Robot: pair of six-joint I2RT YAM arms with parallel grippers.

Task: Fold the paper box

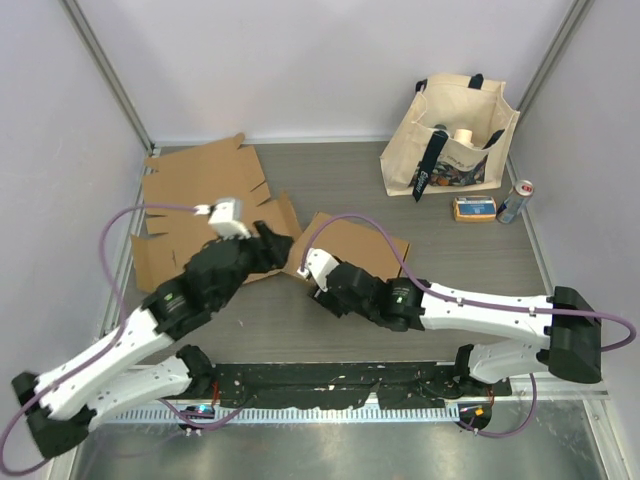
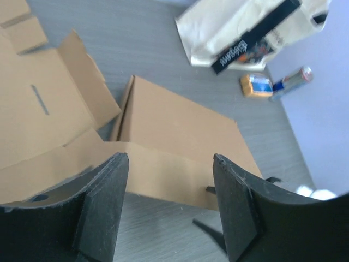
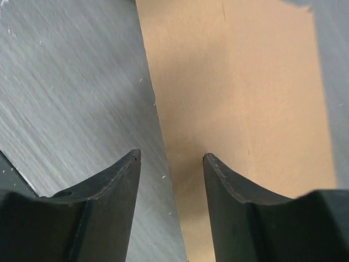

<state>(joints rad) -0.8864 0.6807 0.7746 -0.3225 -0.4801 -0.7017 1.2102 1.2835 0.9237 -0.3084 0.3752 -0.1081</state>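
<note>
Both grippers hanging open over the cardboard

Paper box (image 1: 355, 245) lies about mid-table, folded flat-ish, with a bigger flat cardboard sheet (image 1: 190, 200) out at 10 o'clock. The left gripper (image 2: 170, 157) has its jaws wide apart facing the box's 9 o'clock edge. The right gripper (image 3: 172, 154) has its jaws apart too, straddling the box's edge, clamping nothing

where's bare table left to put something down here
Bare table shows at the back middle, between the flat cardboard sheets and the tote bag, and on the right, between the yellow packet, the can and the right arm. Crowded: the left side, under cardboard and the left arm, and the centre around the small cardboard piece.
</note>
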